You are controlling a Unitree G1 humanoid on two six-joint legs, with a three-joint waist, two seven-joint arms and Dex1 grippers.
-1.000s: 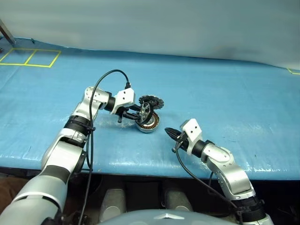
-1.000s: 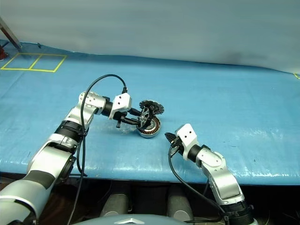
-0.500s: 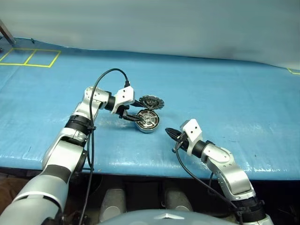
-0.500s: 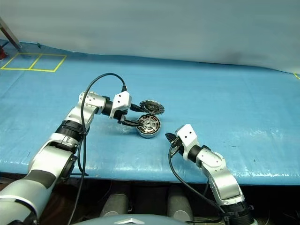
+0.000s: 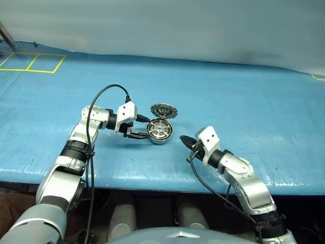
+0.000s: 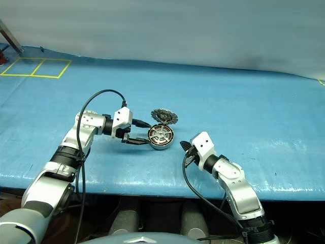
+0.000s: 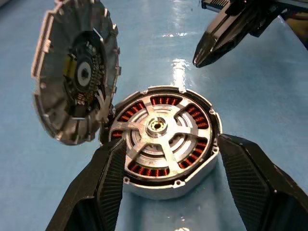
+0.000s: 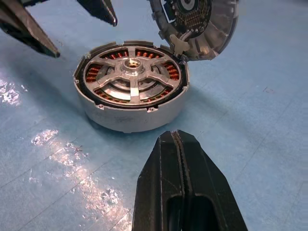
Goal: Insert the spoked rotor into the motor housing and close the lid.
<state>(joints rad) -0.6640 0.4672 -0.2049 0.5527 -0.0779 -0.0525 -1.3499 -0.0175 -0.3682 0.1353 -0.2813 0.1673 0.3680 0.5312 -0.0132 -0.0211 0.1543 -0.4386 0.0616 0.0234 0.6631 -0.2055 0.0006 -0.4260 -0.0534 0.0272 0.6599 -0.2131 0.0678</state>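
Our left gripper (image 7: 166, 180) has let go of the spoked rotor (image 7: 161, 132), which now lies flat inside the motor housing (image 5: 159, 131) mid-table; its fingers stand spread beside it. The lid (image 5: 163, 110) leans behind, still open. Our right gripper (image 5: 186, 142) waits, pressed together.

One motor housing (image 7: 166, 144) – sits between left gripper (image 7: 168, 192) fingers, untouched. One spoked rotor (image 7: 159, 132) – six spokes, seated inside housing, just ahead of closed right gripper (image 8: 182, 149) tip. One lid (image 7: 77, 77), tilted, leaning on housing rim beside left gripper. Two grippers. Copper winding groups: several visible through rotor gaps, exact count unclear.
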